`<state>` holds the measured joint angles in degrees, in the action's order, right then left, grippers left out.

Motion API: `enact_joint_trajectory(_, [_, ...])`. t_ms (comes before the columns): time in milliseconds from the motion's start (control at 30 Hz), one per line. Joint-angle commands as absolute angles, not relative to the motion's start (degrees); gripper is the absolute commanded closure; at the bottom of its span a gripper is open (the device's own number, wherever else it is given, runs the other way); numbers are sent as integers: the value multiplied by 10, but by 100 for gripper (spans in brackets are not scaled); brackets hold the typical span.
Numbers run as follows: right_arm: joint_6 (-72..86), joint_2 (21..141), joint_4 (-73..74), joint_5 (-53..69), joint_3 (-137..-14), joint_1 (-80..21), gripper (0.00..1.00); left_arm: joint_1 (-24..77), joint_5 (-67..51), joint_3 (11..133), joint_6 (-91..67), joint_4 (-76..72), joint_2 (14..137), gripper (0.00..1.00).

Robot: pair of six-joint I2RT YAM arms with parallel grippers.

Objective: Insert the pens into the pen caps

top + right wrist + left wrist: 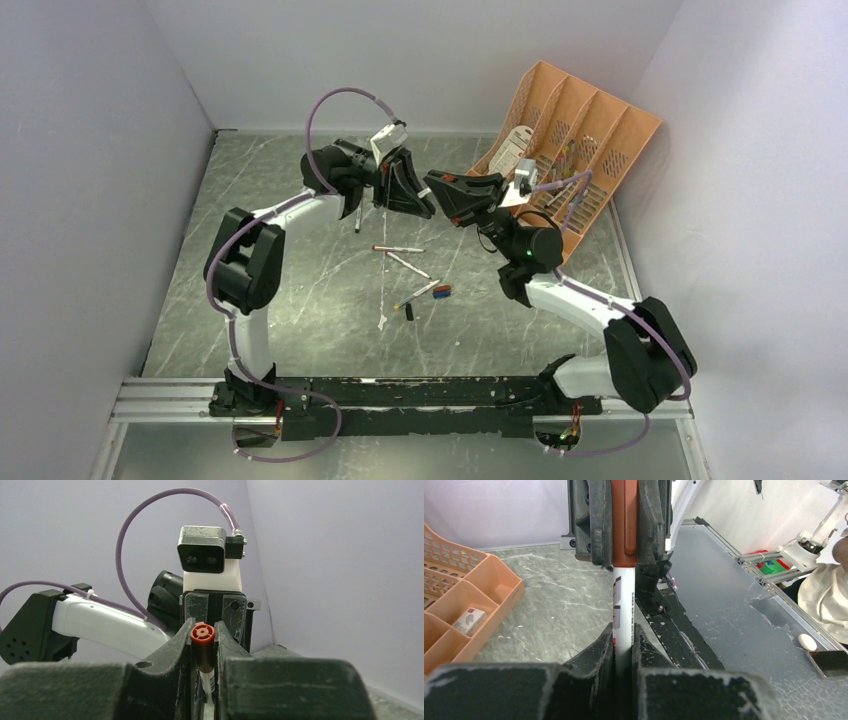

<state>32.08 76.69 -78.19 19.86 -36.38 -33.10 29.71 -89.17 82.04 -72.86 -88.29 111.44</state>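
Pen [623, 595] held above the far middle of the table [300, 310]. Barrel runs straight from left gripper [623, 636], clamped on it, into red cap [624, 520], clamped in right gripper [202, 635]. Axes in line; likely push along barrel.

Left gripper [624, 639], right gripper [202, 642] — clamped, tip-to-tip.

Left arm [300, 210] and right arm [580, 300]: white links, bulky black joints, a purple cable [345, 91] looping along each. Scuffed black fingers [170, 660]. Green light [527, 252] on the right arm, centre-right of the top view.
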Motion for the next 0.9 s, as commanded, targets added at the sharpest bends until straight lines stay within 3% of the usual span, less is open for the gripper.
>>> enact_joint_trajectory(0, [334,777,-420,372,-306,-402,100,352,-679,812,-718,-1024,1057,93])
enact_joint_trajectory(200, [285,673,-315,312,-357,-399,100,360,-715,679,-701,-1035,1007,93])
enact_joint_trajectory(267, [274,647,-296,294,-365,-398,85,360,-721,651,-695,-1035,993,93])
enact_joint_trajectory(467, [257,615,-259,280,-377,-390,65,356,-724,652,-700,-1035,988,93])
enact_joint_trajectory(633, [274,575,-272,279,-359,-389,57,350,-709,651,-697,-1035,997,93])
enact_joint_trajectory(867, [246,463,-167,203,-348,-381,50,307,-655,609,-693,-1035,1004,93])
